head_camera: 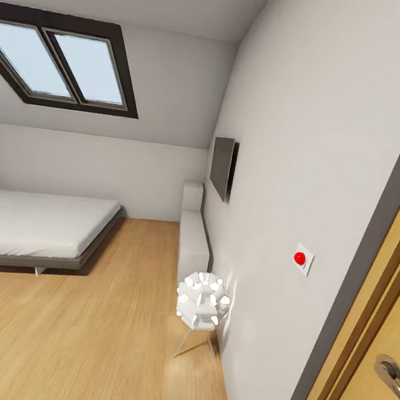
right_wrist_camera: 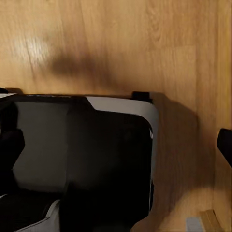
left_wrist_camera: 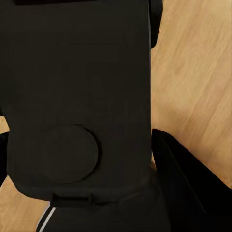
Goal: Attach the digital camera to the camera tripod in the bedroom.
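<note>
A white globe lamp (head_camera: 202, 301) on thin legs is standing nearest on the bedroom's wood floor (head_camera: 94, 331), a low white cabinet (head_camera: 193, 237) is sitting beyond the lamp, the grey bed (head_camera: 39, 220) is lying farther off, and both grippers' openings are showing.

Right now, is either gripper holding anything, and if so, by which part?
No, neither is holding anything. The wrist views look down past the robot's dark body to the wood floor, with dark fingers seen apart at the left and right sides. The head view shows a bed and a white lamp.
</note>
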Available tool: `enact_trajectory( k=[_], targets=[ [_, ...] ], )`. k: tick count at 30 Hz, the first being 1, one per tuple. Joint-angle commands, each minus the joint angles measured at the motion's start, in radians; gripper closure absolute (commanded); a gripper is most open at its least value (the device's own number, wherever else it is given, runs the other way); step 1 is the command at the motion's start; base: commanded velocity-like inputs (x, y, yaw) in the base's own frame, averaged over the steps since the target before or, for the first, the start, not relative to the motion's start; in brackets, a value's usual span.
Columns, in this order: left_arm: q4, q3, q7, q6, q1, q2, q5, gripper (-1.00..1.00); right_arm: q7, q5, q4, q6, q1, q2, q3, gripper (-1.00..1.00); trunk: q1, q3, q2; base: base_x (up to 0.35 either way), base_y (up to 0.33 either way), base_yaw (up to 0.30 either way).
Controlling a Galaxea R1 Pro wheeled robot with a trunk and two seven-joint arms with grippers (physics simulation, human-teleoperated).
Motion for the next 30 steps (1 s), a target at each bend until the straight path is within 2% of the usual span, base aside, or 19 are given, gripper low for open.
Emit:
enact_trajectory(
  k=[1, 3, 6, 13, 16, 21, 22, 30],
  targets=[
    [0.001, -0.009, 0.003, 0.001, 0.003, -0.001, -0.005, 1.0, -0.014, 0.01, 0.007, -0.013, 0.0, 0.0, -0.009, -1.0, 0.0, 0.0, -0.001, 0.0, 0.0, 0.0],
    [0.005, -0.009, 0.006, -0.006, 0.02, -0.004, -0.028, 1.0, -0.05, 0.011, 0.019, -0.044, 0.009, 0.002, -0.008, -1.0, 0.0, 0.0, -0.001, 0.0, 0.0, 0.0],
    [0.008, -0.009, 0.008, -0.01, 0.053, -0.007, -0.043, 1.0, -0.074, 0.01, 0.027, -0.065, 0.031, 0.001, -0.008, -1.0, 0.0, 0.0, -0.001, 0.0, 0.0, 0.0],
    [0.007, -0.009, 0.008, -0.05, 0.14, -0.012, -0.056, 1.0, -0.092, 0.009, 0.031, -0.089, 0.047, -0.005, -0.009, -1.0, 0.0, 0.0, -0.001, 0.0, 0.0, 0.0],
    [0.007, -0.01, 0.008, -0.073, 0.159, -0.015, -0.056, 1.0, -0.102, 0.009, 0.032, -0.101, 0.049, -0.004, -0.01, -1.0, 0.0, 0.0, -0.001, 0.0, 0.0, 0.0],
    [0.007, -0.011, 0.008, -0.079, 0.163, -0.018, -0.057, 1.0, -0.108, 0.009, 0.032, -0.118, 0.05, -0.004, -0.01, -1.0, 0.0, 0.0, -0.001, 0.0, 0.0, 0.0],
    [0.007, -0.011, 0.008, -0.085, 0.164, -0.021, -0.057, 1.0, -0.109, 0.003, 0.032, -0.149, 0.05, -0.002, -0.012, -1.0, 0.0, 0.0, -0.001, 0.0, 0.0, 0.0],
    [0.005, -0.008, 0.001, -0.098, 0.164, -0.02, -0.047, 1.0, -0.11, -0.001, 0.032, -0.16, 0.05, 0.004, -0.019, -1.0, 0.0, 0.0, -0.001, 0.0, 0.0, 0.0]
  ],
)
